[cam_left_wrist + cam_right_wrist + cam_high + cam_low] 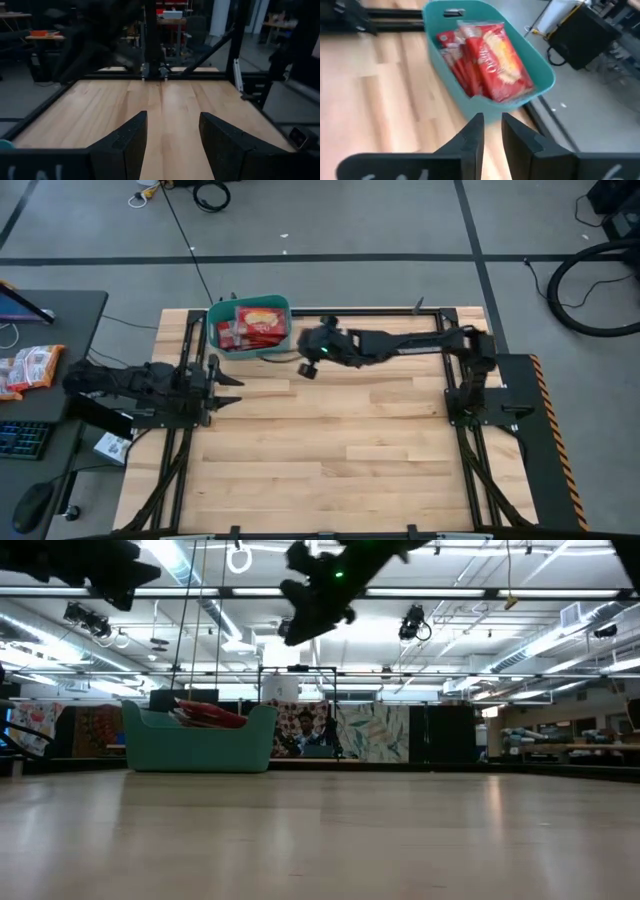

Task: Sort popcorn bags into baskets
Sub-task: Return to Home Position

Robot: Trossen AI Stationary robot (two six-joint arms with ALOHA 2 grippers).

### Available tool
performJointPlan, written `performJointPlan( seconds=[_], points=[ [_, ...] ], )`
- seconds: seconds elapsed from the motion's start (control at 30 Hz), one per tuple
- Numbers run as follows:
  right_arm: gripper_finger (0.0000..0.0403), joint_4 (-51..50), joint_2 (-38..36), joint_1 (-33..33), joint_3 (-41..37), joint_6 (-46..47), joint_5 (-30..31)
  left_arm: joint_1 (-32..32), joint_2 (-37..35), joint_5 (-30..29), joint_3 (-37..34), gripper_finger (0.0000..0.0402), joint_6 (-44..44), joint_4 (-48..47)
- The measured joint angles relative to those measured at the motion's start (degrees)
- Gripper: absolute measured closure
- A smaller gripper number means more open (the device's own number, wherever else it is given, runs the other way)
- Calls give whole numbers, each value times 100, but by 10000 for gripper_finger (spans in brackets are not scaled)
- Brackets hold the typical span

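Observation:
The teal basket (250, 328) stands on the table near its far edge, left of the middle; it also shows in the low view (198, 748) and the right wrist view (540, 67). Several red popcorn bags (492, 60) lie stacked inside it, one sticking up over the rim (212, 715). My right gripper (301, 368) hangs in the air just right of the basket and on its near side, well above the table (292, 628). Its fingers (492, 122) are narrowly open and empty. My left gripper (232, 390) waits at the table's left side, open and empty (172, 130).
More red packets (30, 367) lie on a grey side desk beyond the table's left edge. A black frame rail (380, 310) runs along the far edge. The wooden tabletop (340, 450) spreads wide toward the near edge.

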Motion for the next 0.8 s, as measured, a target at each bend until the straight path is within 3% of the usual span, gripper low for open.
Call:
performJointPlan(
  seconds=[0.37,0.8],
  points=[
    [339,1948,-2158,749,-3517,1197,297,0,-400,-138,-1042,219,-336,913],
    [349,2820,-4345,890,-5861,1682,372,0,-1031,-367,-1115,229,-184,682]
  ],
)
